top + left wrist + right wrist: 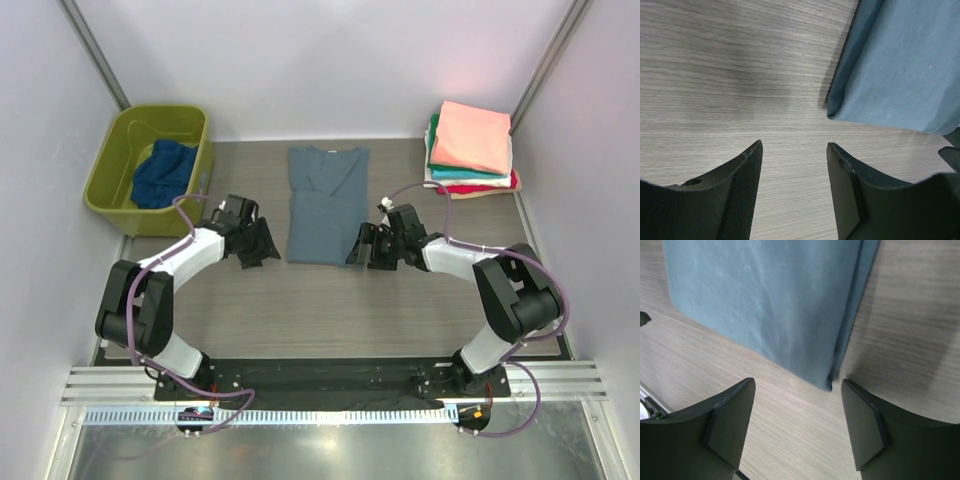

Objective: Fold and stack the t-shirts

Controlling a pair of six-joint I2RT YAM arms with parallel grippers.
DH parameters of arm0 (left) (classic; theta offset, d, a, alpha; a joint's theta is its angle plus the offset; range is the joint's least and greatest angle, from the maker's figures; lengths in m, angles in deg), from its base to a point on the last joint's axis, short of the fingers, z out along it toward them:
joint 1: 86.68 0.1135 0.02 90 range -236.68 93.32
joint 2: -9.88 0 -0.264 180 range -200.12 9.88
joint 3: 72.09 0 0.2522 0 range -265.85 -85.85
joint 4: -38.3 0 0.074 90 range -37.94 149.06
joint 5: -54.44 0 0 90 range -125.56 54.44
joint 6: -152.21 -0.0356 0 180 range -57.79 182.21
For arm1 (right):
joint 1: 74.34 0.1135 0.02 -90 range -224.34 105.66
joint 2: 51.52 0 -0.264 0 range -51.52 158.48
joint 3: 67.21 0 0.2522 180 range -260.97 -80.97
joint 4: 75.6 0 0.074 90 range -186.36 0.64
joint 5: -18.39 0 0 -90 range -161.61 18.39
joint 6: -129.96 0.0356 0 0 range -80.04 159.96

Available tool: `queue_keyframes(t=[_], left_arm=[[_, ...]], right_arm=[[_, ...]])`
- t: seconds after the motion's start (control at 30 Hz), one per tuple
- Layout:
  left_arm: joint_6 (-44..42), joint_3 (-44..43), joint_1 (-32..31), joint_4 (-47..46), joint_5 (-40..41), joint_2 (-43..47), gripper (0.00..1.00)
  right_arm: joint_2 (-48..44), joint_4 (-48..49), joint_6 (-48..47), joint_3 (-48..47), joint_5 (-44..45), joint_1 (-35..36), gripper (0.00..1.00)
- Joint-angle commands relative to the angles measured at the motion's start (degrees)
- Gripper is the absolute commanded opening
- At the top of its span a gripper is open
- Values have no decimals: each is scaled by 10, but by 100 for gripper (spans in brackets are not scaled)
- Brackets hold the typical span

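Dusty grey-blue cloth t-shirt (328, 205) lies folded into a long strip at the centre of the top view, with bare wood-grain table (320, 310) open below it and on both sides. Left gripper (262, 243) sits low, just off the lower left corner, fingers spread, gripping nothing. Right gripper (362, 245) mirrors it at the lower right corner, spread wide, cloth edge just ahead. Both forearms angle inward.
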Motion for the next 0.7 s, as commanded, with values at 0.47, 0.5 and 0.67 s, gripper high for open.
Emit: queue_keyframes(t=[0.47,0.5,0.67], left_arm=[[41,55,-4,-194,-94,-34,57],[42,59,-4,-203,-94,-37,57],[46,66,-4,-221,-102,-52,56]], right_arm=[[67,91,1,47,-11,-13,48],[67,91,1,49,-11,-15,48],[65,88,-2,55,-14,-19,50]])
